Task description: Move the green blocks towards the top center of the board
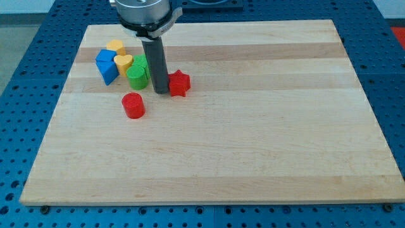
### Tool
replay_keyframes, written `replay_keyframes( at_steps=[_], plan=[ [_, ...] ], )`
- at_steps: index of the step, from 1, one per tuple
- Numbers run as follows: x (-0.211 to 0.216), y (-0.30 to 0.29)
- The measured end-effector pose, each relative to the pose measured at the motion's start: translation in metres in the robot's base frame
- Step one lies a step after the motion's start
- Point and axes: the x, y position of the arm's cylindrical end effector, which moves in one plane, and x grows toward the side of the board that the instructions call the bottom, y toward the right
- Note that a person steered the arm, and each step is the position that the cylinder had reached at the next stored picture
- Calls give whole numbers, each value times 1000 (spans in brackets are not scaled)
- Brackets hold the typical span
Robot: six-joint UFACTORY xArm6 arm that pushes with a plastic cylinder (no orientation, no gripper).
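Wooden board (253,158), light grain, on a blue perforated surface (25,95).

Upper-left cluster, left to right:
- blue block (106,67), near the view's left edge
- yellow block (115,47)
- yellow heart (123,63)
- green cylinder (137,76), with a second green block (140,62) touching behind it
- my tip (161,92), a plain rod with no jaws, between the green cylinder and the red star (180,83)

Red cylinder (133,105) lies apart, below.

Bare wood fills the view's right and bottom.

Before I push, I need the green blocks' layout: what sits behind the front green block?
A second green block shows behind the green cylinder; its shape is partly covered by my tip and rod.
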Motion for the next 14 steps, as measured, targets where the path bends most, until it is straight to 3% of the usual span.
replay_keyframes(
  at_steps=[2, 7, 10, 14],
  plan=[
    [21, -41],
    [-27, -60],
    [-19, -79],
    [-86, -40]
  ],
)
